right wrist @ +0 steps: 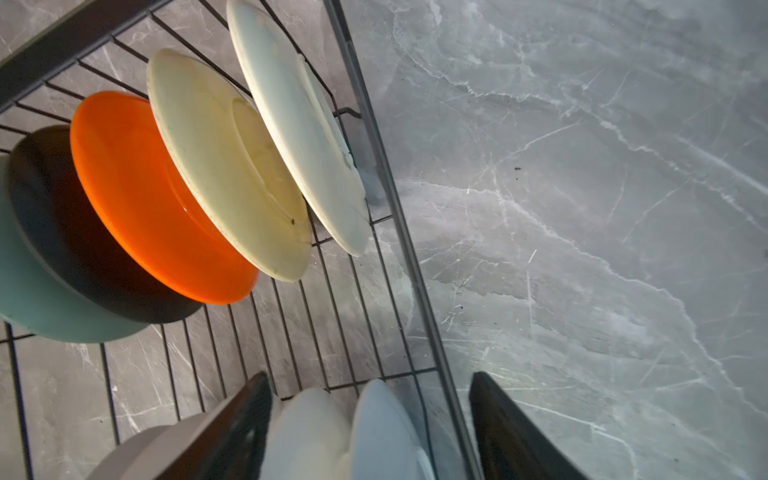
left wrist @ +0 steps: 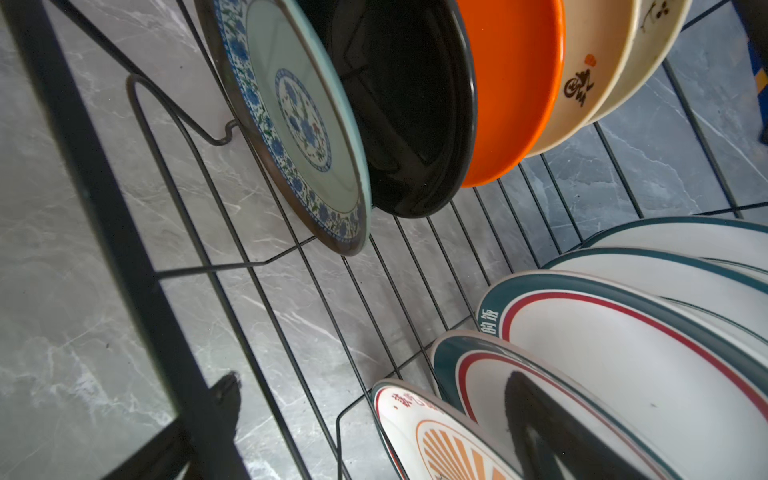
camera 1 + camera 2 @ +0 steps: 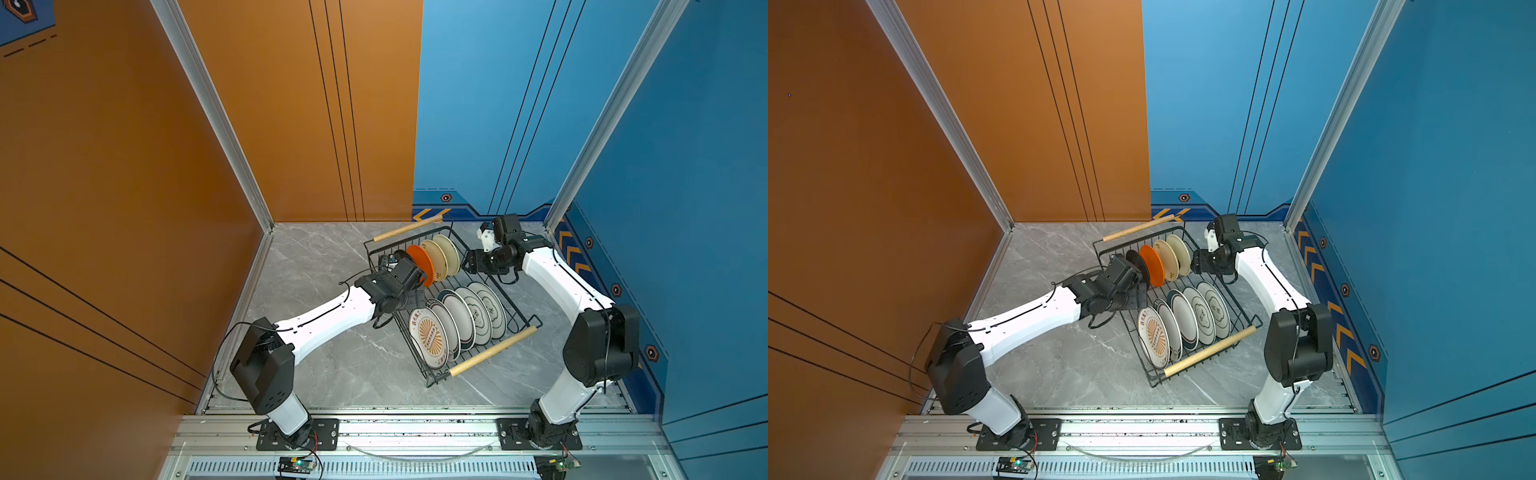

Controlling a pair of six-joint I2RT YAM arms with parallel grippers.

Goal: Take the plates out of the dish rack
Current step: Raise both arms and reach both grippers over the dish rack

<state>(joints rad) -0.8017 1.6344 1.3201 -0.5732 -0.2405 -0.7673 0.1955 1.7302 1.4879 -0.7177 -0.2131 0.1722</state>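
The dish rack (image 3: pixel 494 350) (image 3: pixel 1209 350) stands slantwise on the grey marble table. Its far row holds small plates: teal-patterned (image 2: pixel 299 120), black (image 2: pixel 407 104), orange (image 3: pixel 419 259) (image 1: pixel 158 199) and two cream ones (image 3: pixel 442 253). Its near row holds several large white plates, with a sunburst plate (image 3: pixel 430 336) (image 2: pixel 449 449) in front. My left gripper (image 3: pixel 417 300) (image 2: pixel 380 411) hangs open over the rack's left rim beside the sunburst plate. My right gripper (image 3: pixel 473 266) (image 1: pixel 374 419) is open at the right rim. Two large plates and the rim wire stand between its fingers.
Orange wall panels (image 3: pixel 124 187) close the left side and blue ones (image 3: pixel 685 166) the right, with both at the back. An aluminium rail (image 3: pixel 415 428) carrying both arm bases runs along the front edge. Bare marble (image 3: pixel 332 365) lies left of and in front of the rack.
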